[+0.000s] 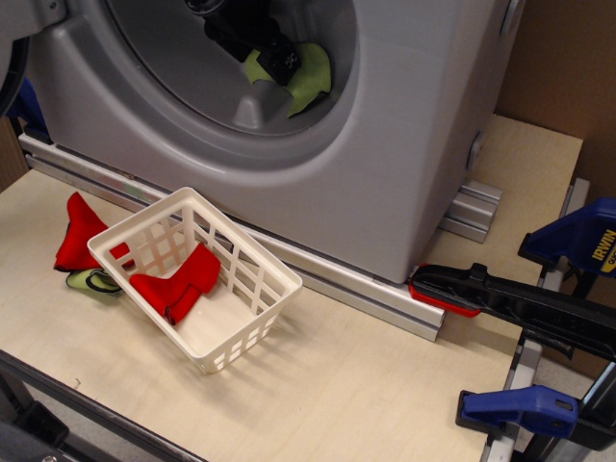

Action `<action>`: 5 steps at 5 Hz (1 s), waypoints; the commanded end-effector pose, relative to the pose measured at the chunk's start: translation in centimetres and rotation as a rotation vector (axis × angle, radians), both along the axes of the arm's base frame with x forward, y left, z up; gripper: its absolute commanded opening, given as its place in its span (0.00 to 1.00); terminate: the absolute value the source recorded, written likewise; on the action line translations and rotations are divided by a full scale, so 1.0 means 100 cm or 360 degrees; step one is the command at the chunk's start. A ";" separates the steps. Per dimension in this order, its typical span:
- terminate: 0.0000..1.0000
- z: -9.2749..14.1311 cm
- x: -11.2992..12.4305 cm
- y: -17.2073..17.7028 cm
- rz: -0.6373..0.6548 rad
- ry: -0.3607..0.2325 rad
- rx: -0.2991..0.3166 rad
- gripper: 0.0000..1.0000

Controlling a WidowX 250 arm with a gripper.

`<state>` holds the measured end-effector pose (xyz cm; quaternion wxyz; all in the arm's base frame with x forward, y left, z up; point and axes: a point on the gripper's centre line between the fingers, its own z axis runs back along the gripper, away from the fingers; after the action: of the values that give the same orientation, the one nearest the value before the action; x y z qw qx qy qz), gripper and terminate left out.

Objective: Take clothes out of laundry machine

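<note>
The laundry machine (404, 144) is a large grey washer body with a big round drum hole at the top left. Inside the hole lies the clothes (313, 75), a light olive-green fabric piece. My black gripper (279, 60) reaches into the drum from the upper left. Its tip is pressed into the middle of the fabric, which bunches out on both sides of it. The fingers are dark and mostly hidden against the cloth, and they look closed on it.
A white lattice basket (245, 322) holding a red cloth (178, 287) stands on the wooden table in front of the machine. Another red cloth (77, 231) and a green strip (91, 281) lie to its left. Blue and black clamps (539, 308) sit at the right.
</note>
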<state>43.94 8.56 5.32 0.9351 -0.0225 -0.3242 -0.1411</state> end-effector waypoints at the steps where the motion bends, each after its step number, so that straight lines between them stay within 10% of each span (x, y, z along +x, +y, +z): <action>1: 0.00 0.037 -0.007 -0.010 -0.0023 -0.0189 0.0019 0.00; 5: 0.00 0.049 -0.044 -0.025 0.0072 0.0079 -0.0006 0.00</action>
<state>39.60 6.43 6.63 0.9577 -0.0320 -0.2656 -0.1057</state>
